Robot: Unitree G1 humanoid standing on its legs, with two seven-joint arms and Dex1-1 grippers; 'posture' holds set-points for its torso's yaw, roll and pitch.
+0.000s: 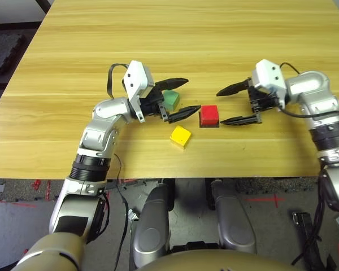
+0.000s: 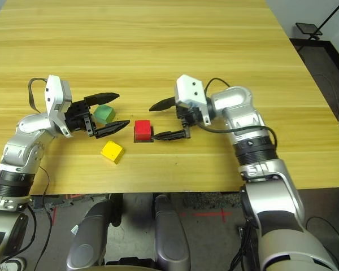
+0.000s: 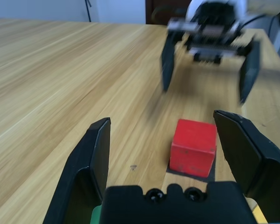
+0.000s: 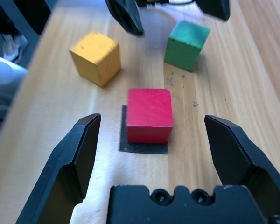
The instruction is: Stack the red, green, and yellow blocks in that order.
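Light wooden table (image 1: 214, 34) boards carry the red block (image 1: 209, 114), which is set on a flat black square patch (image 4: 144, 145). Just left of the red block, the green block (image 1: 171, 100) is framed by the spread fingers of the left end effector (image 1: 185, 96). The yellow block (image 1: 181, 136) is seen near the red block, toward the table's front edge. Right of the red block, the right end effector (image 1: 229, 105) is held wide apart, empty.

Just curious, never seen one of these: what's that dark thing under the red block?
The red block sits on a flat black square patch on the table. Its edges show; the middle is covered.
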